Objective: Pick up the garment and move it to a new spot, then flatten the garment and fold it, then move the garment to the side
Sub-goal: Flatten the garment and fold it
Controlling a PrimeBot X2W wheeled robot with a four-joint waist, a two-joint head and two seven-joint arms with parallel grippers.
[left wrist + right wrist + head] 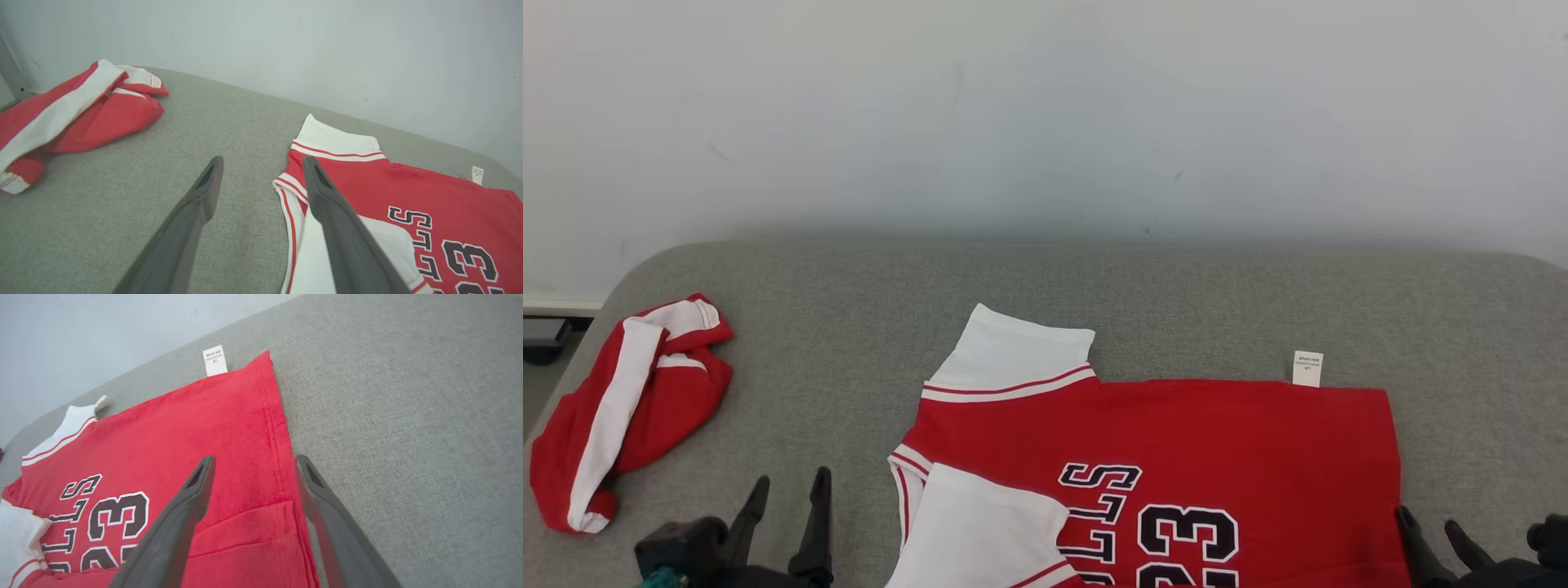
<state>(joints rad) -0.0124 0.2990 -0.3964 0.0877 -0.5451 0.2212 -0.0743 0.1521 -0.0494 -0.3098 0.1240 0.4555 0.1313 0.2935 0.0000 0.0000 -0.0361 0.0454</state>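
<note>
The garment [1176, 457] is a red jersey with white sleeves and black-and-white number 23. It lies partly folded on the grey surface, running off the near edge of the head view. It appears again in the left wrist view [429, 196] and the right wrist view [163, 449]. My left gripper [791, 490] stands open just left of the jersey's sleeves, fingers apart and empty [261, 167]. My right gripper [1429, 523] stands open at the jersey's right hem, its two fingers astride the hem edge [253, 465], holding nothing.
A second red-and-white garment [621, 408] lies crumpled at the far left of the grey padded surface [1176, 294], also in the left wrist view [73, 114]. A white care tag [1307, 368] sticks out of the jersey's far edge. A pale wall rises behind.
</note>
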